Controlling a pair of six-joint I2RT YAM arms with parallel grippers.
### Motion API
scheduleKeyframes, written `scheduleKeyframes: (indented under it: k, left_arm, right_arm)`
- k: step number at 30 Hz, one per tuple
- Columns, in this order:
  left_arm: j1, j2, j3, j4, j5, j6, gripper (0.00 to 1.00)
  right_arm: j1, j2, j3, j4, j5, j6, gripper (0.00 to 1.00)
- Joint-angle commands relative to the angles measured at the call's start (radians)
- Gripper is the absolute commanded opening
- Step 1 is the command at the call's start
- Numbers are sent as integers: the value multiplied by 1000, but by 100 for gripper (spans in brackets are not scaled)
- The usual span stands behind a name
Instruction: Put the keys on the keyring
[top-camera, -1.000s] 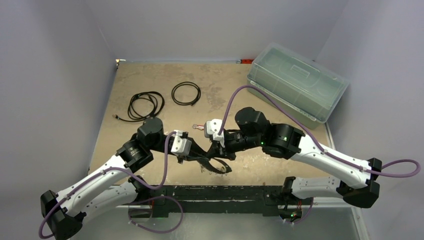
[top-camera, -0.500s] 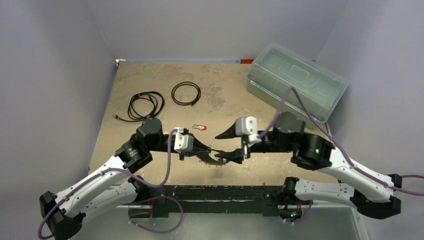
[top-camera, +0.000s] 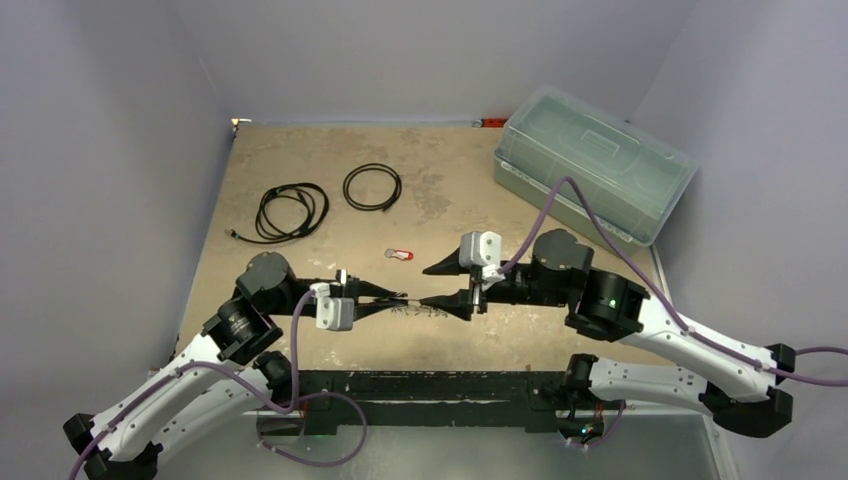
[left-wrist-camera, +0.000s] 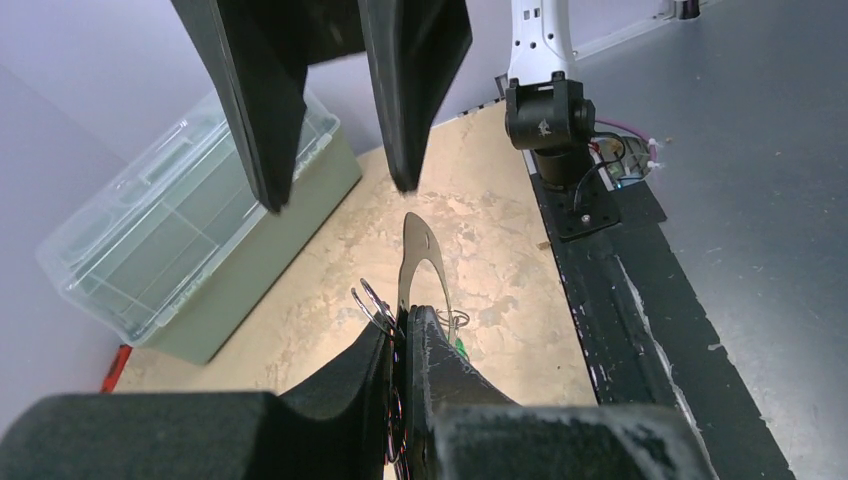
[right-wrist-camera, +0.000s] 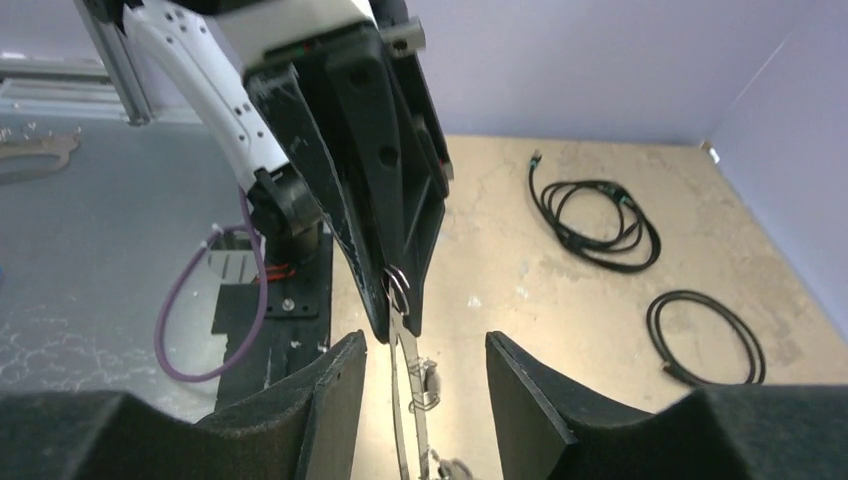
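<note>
1. Pinching the keyring (left-wrist-camera: 421, 262) edge-on, the left gripper (left-wrist-camera: 405, 322) has its fingers pressed together on the loop's near end; the rest of the loop sticks out past the tips
2. Top view: left gripper (top-camera: 398, 298) is at lower centre of frame, tips pointing right; keyring (top-camera: 416, 304) shows only as a thin line in the gap between the two grippers
3. Right gripper (top-camera: 437, 285) faces it from the right with fingers spread wide, one tip higher in frame and one lower; the lower tip is near the loop's free end, but I cannot tell whether it touches
4. Right wrist view: right gripper (right-wrist-camera: 425, 340) is spread along the bottom edge, keyring (right-wrist-camera: 404, 370) running down between the two fingers and touching neither; small wire rings (right-wrist-camera: 425, 385) hang on it
5. Red key (top-camera: 399, 254) lies flat on the table (top-camera: 450, 190), just above the gap between the grippers in frame, apart from both
6. Green speck (left-wrist-camera: 459, 347) sits beside the left gripper's right finger; too small to tell whether it is a key head
7. Two black cable coils (top-camera: 292, 212) upper left; clear lidded box (top-camera: 595, 175) upper right
</note>
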Motion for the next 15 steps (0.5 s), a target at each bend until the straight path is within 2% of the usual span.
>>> scheduleKeyframes:
  k: [1,8,15]
  left_arm:
    - [0,-19,-1,54,22,46,0]
    - [1,-35,-10,90,9,39,0]
    - [1,-40,-14,100,9,32,0]
  right_arm:
    - [3,17,-5,45,-27,7,49]
    - [3,66,13,77,-101,4,40]
    - [3,102,16,102,-121,4,36]
